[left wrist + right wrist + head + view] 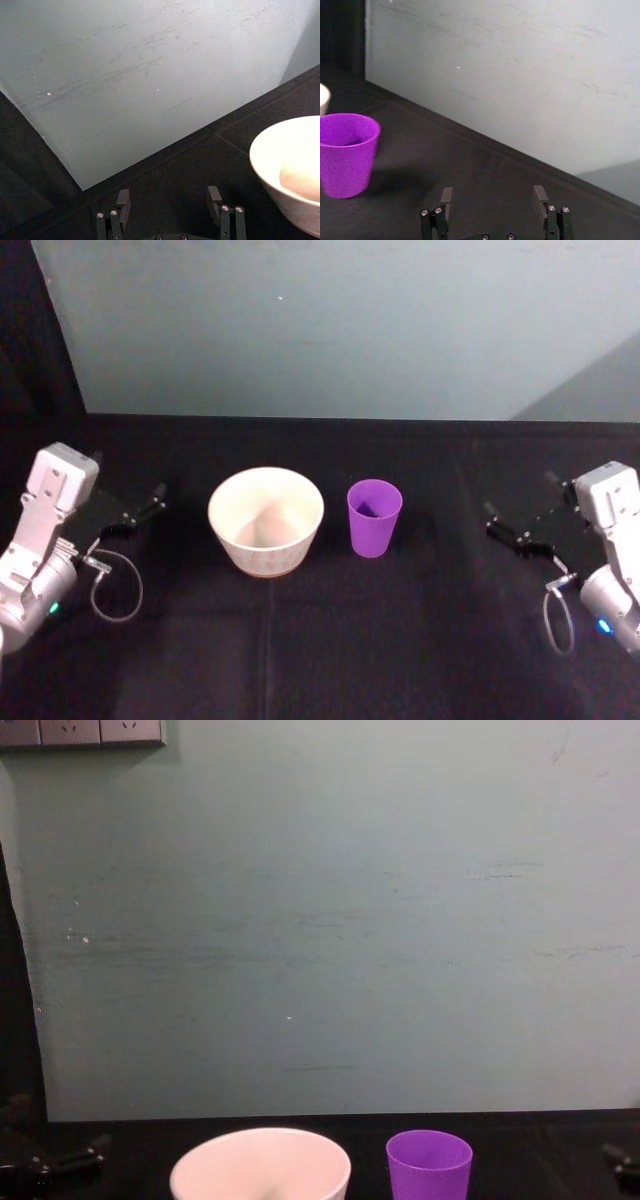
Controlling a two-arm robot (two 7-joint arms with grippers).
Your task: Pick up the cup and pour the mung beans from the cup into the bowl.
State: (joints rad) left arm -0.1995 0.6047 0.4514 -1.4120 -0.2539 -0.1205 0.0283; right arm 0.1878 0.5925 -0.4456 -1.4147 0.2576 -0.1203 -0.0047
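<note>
As they stand apart, 1 cup [374, 517], 1 bowl [262, 558]

place: probably a lab test bench | cues: black-clothed table [300, 650] — bare pale-green wall [320, 920] — power sockets [80, 730]

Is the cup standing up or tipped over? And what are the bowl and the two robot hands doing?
cup: upright, not held; too dark inside to see beans.
bowl: upright, beside the cup on the robot's left; no beans seen in it.
left gripper: open, empty, apart from the bowl.
right gripper: open, empty, apart from the cup.
</note>
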